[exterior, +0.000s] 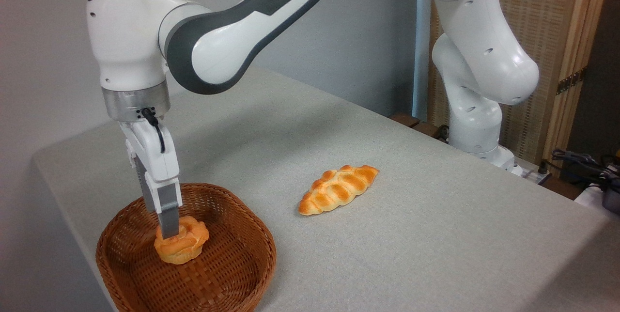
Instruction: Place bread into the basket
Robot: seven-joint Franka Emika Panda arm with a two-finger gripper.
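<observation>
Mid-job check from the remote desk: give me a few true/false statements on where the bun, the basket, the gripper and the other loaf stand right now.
1. The bun sits inside the basket. True.
2. The gripper is high above the table, far from the bun. False: its fingers reach down onto the bun.
3. The braided loaf is in the basket. False: it lies on the table, right of the basket.
4. The basket holds only one bread. True.
</observation>
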